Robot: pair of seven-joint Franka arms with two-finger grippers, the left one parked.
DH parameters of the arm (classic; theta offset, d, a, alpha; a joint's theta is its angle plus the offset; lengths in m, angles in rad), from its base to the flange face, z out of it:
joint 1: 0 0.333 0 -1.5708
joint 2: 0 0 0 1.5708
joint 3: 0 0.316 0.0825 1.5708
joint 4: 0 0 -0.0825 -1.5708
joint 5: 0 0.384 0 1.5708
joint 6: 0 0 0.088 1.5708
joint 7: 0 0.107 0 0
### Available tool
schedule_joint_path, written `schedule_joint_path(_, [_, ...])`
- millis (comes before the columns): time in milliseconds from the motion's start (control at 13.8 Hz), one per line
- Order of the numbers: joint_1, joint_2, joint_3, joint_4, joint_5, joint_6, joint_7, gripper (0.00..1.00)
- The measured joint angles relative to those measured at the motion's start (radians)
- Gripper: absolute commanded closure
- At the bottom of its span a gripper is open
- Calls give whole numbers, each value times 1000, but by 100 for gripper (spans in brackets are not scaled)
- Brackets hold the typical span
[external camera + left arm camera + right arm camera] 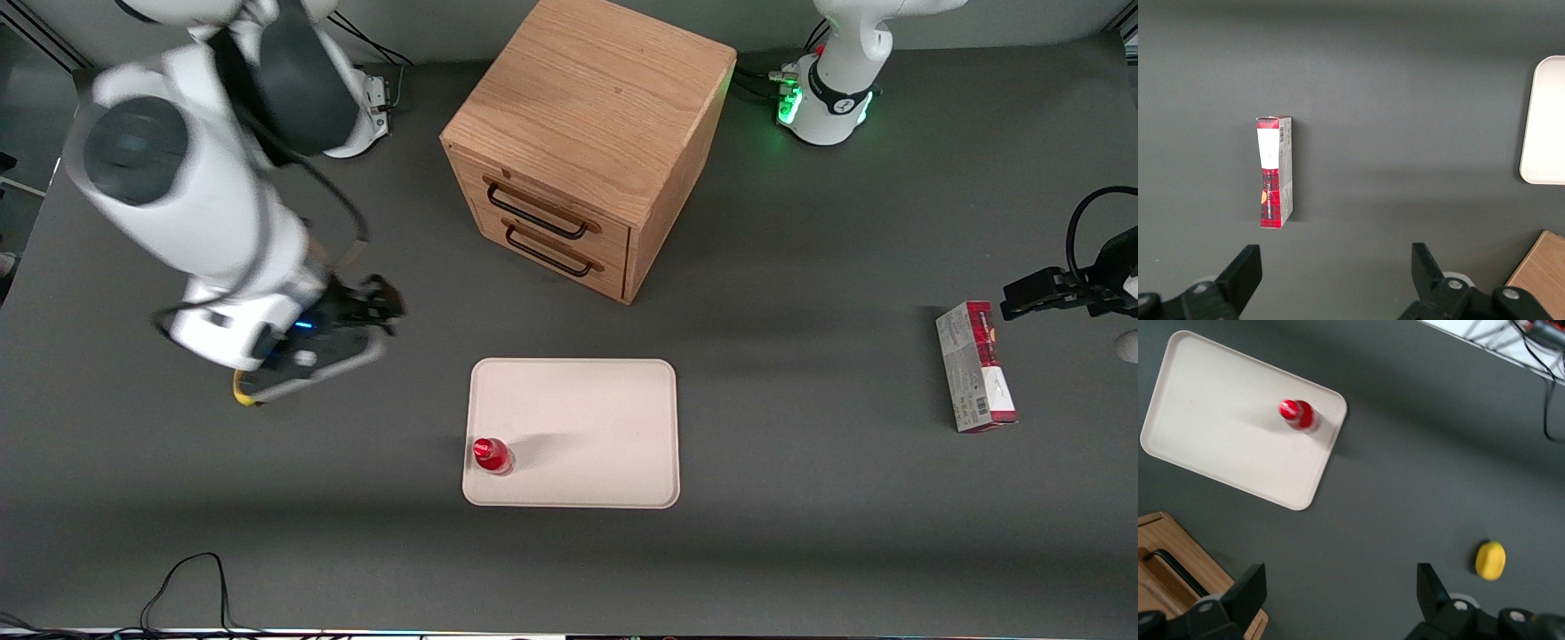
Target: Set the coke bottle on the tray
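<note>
The small red coke bottle (491,454) stands upright on the cream tray (587,409), in the tray's corner nearest the front camera on the working arm's side. The right wrist view shows the coke bottle (1297,413) from above, close to the rim of the tray (1211,433). My gripper (378,307) hangs above bare table, off the tray toward the working arm's end and farther from the front camera than the bottle. The gripper (1341,577) is open, with its jaws wide apart and only grey table showing between them.
A wooden drawer cabinet (587,151) with two handles stands farther from the front camera than the tray. A small yellow object (1490,560) lies on the table beside my gripper. A red-and-grey carton (975,366) lies toward the parked arm's end.
</note>
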Motion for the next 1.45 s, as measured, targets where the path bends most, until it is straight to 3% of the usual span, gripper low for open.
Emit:
schedule_joint_path(217, [-165, -170, 0, -216, 52, 38, -6, 0])
schedule_joint_path(434, [-238, -290, 0, -403, 51, 103, -6, 0])
schedule_joint_path(724, [-270, -348, 0, -498, 16, 119, -6, 0])
schedule_joint_path(1447, [-281, -358, -43, -504, 5, 121, -6, 0])
